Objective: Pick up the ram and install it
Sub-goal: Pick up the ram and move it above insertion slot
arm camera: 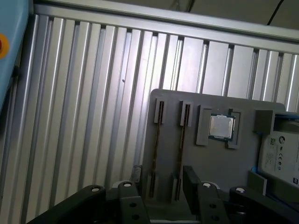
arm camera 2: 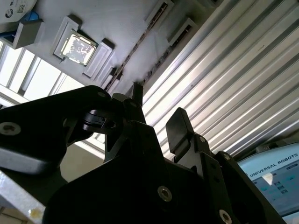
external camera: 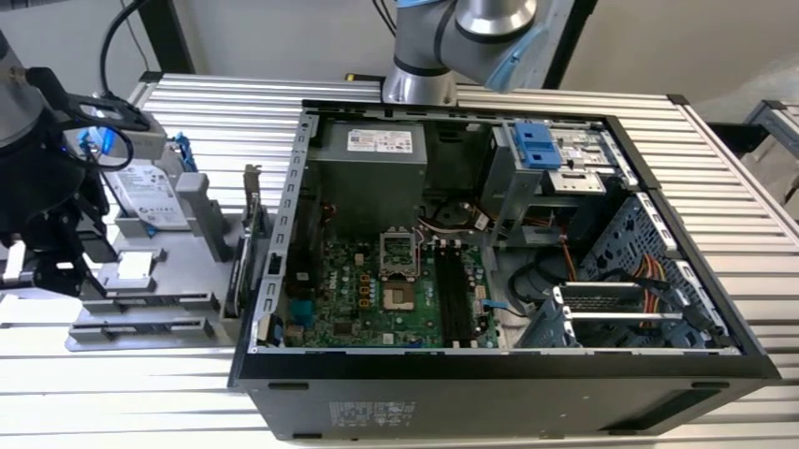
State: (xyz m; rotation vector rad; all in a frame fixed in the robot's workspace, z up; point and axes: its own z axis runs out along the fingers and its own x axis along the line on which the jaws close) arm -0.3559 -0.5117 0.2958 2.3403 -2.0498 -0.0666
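Though edge-on, 2 rams (arm camera: 156, 149) near gripper (arm camera: 162, 177)

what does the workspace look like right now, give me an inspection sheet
surface: ribbed metal table
job's things: ram standing on edge in a slot of the grey holder; computer case open, board exposed
clutter: hard drive and chip on the holder
grippers: tool open over the holder's slots, holding nothing
cables: red and yellow wires inside the case
surroundings: screen beside the table

brand lettering on blue screen (arm camera 2: 273, 179)
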